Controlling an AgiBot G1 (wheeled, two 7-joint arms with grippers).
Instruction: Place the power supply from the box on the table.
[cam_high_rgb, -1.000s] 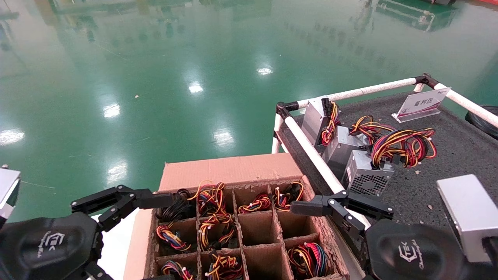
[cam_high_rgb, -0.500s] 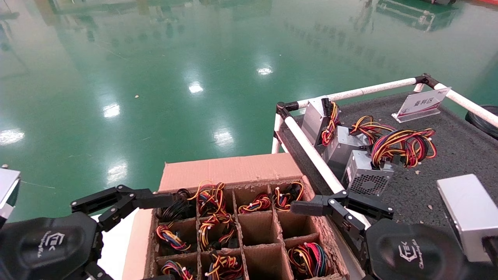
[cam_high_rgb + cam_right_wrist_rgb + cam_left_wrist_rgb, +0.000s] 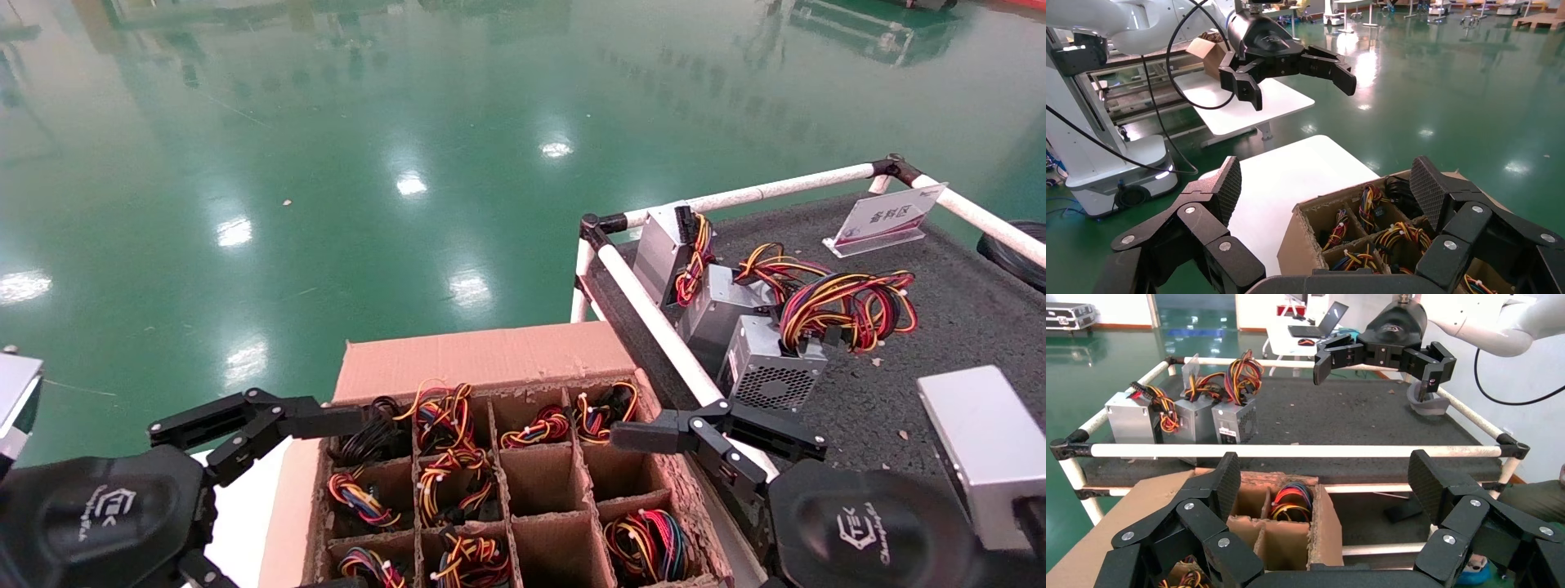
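Here, the box [image 3: 523,490] is flanked by the open left gripper [image 3: 245,425] and open right gripper [image 3: 719,429], the right nearer the table [image 3: 940,327].

Our left gripper [image 3: 1321,478] spread wide over box [image 3: 1318,530]; three grey units [image 3: 1184,419] at table [image 3: 1340,416] corner.

Both gripper housings, left [image 3: 106,506] and right [image 3: 866,531], carry a white logo with script wording, not legible. The placard [image 3: 887,217] on the table [image 3: 964,318] bears unreadable characters.
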